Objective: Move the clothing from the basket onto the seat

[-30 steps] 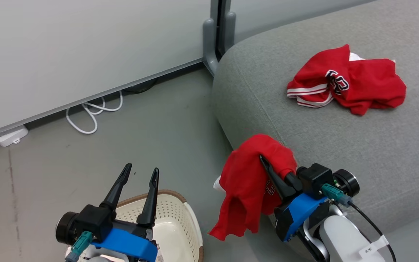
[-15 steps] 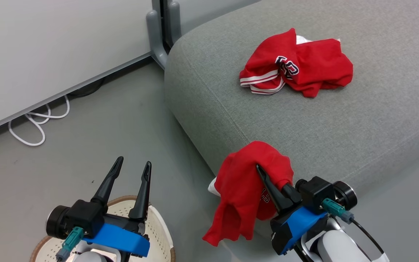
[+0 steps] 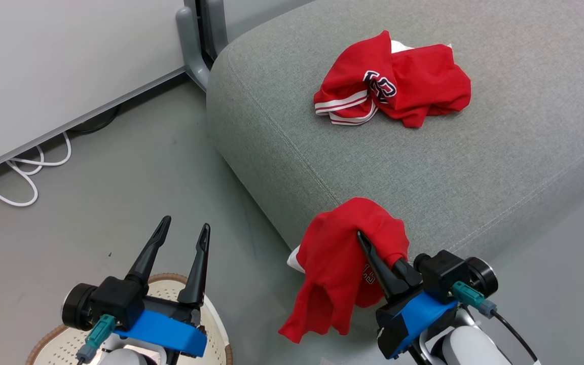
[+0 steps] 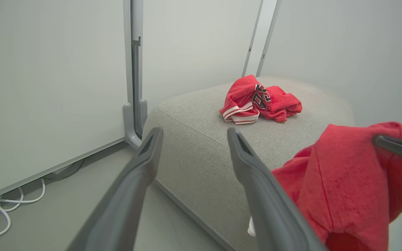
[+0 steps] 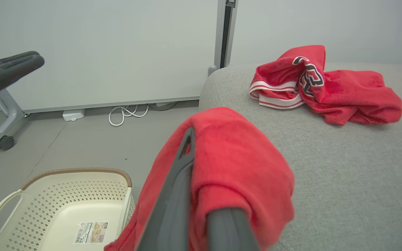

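The red garment (image 3: 342,263) hangs from the right gripper (image 3: 365,237), whose jaws are pinched on a bunched fold near its top, with one finger buried in the cloth. It sits against the near front edge of the seat (image 3: 424,167), and whether it touches the upholstery I cannot tell. Its lower part dangles over the floor (image 3: 119,177). The fabric looks thin, light and limp, so it should sag from any hold and take no harm from a firm squeeze. A gathered fold of several layers seems a safer hold than a single hem, which could slip out. The hanging tail will likely drag on the rounded front edge unless it is lifted well clear, and loose cloth may cling to the covered finger on release. The second garment (image 3: 393,83) lies crumpled toward the far side of the seat. A broad bare stretch of grey cushion lies between it and the near edge, which is ample room to set this one down. The seat's left corner curves away beside a grey post foot (image 3: 190,45). The left gripper (image 3: 185,224) has its jaws spread and empty above the basket (image 5: 75,171), which stands on the floor and holds no clothing.
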Controlling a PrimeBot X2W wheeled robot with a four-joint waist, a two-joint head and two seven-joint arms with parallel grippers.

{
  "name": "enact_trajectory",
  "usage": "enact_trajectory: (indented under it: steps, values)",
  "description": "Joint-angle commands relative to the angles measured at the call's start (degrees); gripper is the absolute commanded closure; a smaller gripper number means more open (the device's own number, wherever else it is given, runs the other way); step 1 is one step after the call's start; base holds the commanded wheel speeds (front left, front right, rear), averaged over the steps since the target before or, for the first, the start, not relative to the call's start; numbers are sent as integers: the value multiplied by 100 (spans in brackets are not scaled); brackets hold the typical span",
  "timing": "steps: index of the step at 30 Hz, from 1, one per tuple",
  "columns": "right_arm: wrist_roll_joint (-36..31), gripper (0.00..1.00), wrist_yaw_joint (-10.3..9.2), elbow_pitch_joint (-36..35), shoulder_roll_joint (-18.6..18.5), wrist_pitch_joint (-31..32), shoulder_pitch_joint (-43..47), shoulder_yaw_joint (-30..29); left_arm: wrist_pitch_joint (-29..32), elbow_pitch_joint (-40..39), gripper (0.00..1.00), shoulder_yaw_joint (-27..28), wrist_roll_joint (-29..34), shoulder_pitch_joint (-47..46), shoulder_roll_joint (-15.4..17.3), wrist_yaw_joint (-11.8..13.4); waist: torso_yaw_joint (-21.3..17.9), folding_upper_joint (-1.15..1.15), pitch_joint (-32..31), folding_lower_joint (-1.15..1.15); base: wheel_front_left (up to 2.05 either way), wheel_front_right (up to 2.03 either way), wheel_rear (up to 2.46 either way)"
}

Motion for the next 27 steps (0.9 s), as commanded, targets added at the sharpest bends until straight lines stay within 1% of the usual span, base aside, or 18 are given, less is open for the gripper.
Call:
enact_trajectory:
  steps: [1,6,9,15,22,27]
  values:
    - [-5,100,3,-40,29,-12,60,-37,-27,-4,0,-19,8,-102,30,-3,3,0,4,0,0,0,0]
    - [32,100,3,-58,42,-7,-10,-94,-27,-17,0,-23,0,-63,27,-3,23,0,12,0,0,0,0]
    - [201,100,3,-114,56,-68,-77,-159,-27,-35,0,-19,7,-57,37,-3,45,0,47,0,0,0,0]
    - [425,100,3,-259,66,-59,-529,-472,-26,-108,0,21,63,-95,73,-3,37,0,203,0,0,0,0]
    - [705,100,3,-422,-258,115,-1440,-1011,-27,-296,0,-92,87,-300,213,-3,190,0,633,0,0,0,0]
    - [904,100,3,-260,-526,185,-2185,-1564,-27,-451,0,-197,116,-499,363,-4,364,0,1052,0,0,0,0]
